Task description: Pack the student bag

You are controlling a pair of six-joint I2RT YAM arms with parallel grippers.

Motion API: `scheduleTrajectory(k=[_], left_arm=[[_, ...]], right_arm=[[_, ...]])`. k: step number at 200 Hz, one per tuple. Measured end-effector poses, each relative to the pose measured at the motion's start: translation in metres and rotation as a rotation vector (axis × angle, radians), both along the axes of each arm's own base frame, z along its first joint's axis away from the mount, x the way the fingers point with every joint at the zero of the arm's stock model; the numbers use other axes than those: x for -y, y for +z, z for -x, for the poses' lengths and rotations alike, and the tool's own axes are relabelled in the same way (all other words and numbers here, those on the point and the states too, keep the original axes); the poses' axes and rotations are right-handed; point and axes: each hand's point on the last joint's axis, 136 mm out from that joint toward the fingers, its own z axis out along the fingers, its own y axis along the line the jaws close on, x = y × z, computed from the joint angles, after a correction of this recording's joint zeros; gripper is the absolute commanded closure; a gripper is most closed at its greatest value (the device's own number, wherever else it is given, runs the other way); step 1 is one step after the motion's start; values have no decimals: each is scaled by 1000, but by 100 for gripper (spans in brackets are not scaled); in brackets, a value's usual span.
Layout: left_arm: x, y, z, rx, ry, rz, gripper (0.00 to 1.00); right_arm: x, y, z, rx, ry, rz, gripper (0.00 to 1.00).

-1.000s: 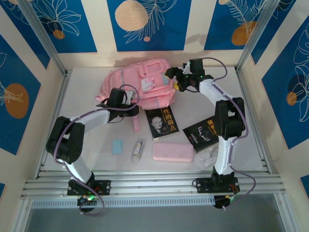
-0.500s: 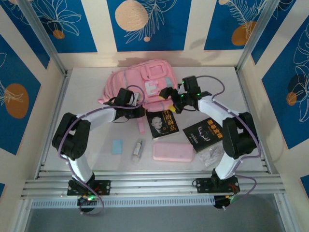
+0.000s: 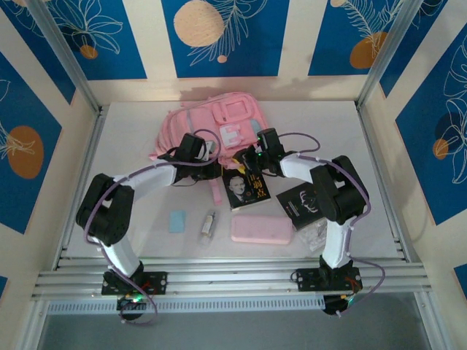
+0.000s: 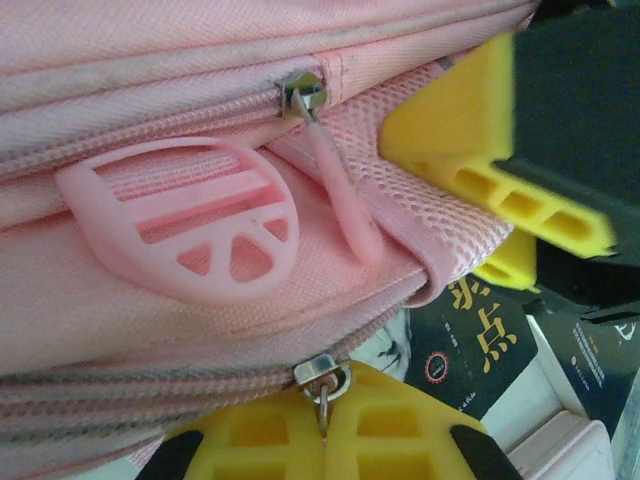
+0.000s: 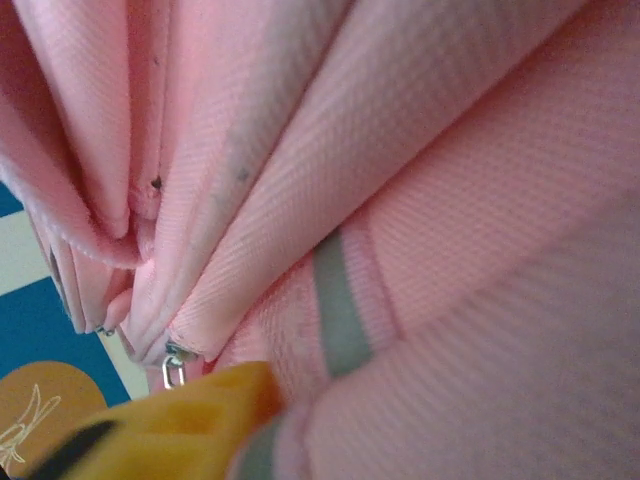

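One student bag [image 3: 211, 124] lies on the desk [image 3: 131, 146], on the far side of both claws and touching them. It is soft pink fabric with several zip pockets, a white patch [image 3: 230, 136] on its front and a pale grey-blue stripe [image 5: 340, 310] sewn into a seam. Close up, it shows a pink plastic buckle [image 4: 190, 220] and two zips, the upper one with a pink tab [image 4: 345, 200].

The left claw [image 4: 322, 430] is pressed fully together at the bag's near edge, and the lower zip's metal zip pull [image 4: 322, 380] runs down into the seam between its yellow fingers. The right claw [image 3: 245, 157] sits just right of the left claw, against the bag's mesh edge. Its yellow fingers [image 4: 470, 140] stand close together, but I cannot tell whether they pinch the fabric.

There are two books. One with a face on its cover [image 3: 244, 191] lies just on the near side of the right claw, and a black one [image 3: 300, 200] lies farther right. One pink pencil case [image 3: 261, 230] lies nearer the arm bases. One blue card [image 3: 177, 221] and one small pale tube [image 3: 209, 223] lie on the near side of the left claw, and one clear plastic packet [image 3: 317, 235] lies beside the pencil case.
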Motion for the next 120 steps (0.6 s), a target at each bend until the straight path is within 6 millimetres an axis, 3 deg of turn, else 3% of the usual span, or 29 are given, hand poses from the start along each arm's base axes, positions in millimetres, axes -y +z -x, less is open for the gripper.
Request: scheduleTrajectory(k=[68, 120], left_arm=[[-34, -15, 4, 20, -35, -274, 100], [-72, -25, 7, -1, -28, -428, 100]], right_arm=[[12, 10, -6, 150, 63, 105, 100], [46, 19, -16, 214, 89, 164, 100]])
